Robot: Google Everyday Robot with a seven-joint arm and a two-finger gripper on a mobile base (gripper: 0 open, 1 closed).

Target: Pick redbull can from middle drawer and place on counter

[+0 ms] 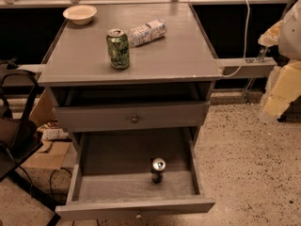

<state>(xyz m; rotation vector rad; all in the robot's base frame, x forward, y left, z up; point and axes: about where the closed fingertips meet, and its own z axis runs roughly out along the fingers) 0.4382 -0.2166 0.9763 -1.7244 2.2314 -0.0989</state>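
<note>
Redbull can (158, 169) upright in the open drawer (134, 206).
It stands on the drawer floor near the front panel, a little right of the middle, silver top up. Above the drawer, the worktop (183, 55) carries a green can (117, 48), a bowl (80, 14) and a lying packet (148, 32). My arm (282, 86) is a pale blur up and right of the drawer, well apart from it. My jaws are in that blur, wide open.
</note>
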